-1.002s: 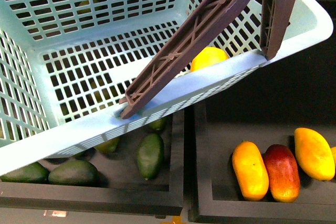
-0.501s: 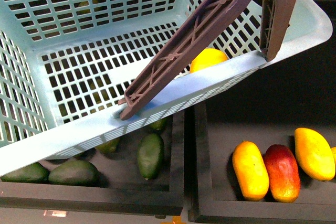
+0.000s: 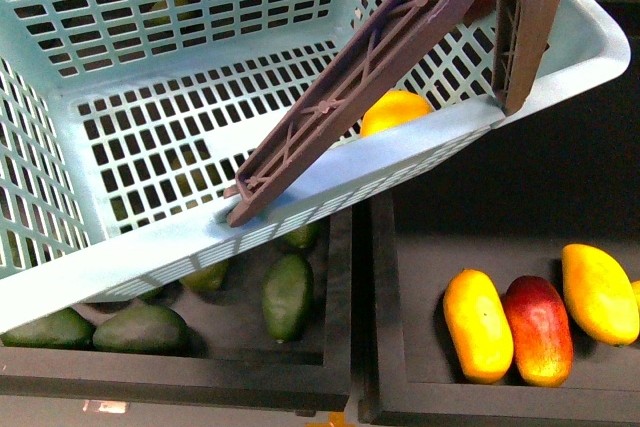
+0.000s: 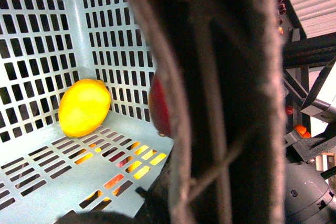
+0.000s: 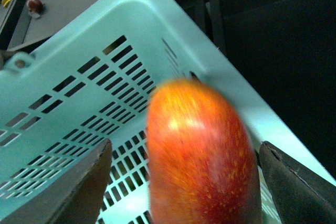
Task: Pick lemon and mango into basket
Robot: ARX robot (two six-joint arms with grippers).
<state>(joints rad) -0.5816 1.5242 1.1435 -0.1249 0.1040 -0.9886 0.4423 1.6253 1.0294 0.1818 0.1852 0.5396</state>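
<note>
The right hand [image 5: 189, 182] is spread wide above the basket [image 5: 79, 35], and the mango [image 5: 202, 156] sits between its fingers [image 5: 86, 187] with a gap on either side. Nothing is clamping it, and its outline is blurred, so I judge this to be the moment of letting go. The lemon [image 4: 84, 107] already lies inside the basket, on the slotted floor at the near right corner. The left wrist view shows a sliver of red just beside it, against the side wall. The mango is close to the rim at that corner, so the main care is that it drops inside the wall and does not glance off the edge. The basket stands tilted, which could send the fruit rolling across the floor, so the hand should stay wide and level until the fruit settles. It should then lift straight up, clear of the brown handles [image 3: 370, 67] that cross just beside it. A handle fills the left wrist view, so I cannot tell the left hand's state.
</note>
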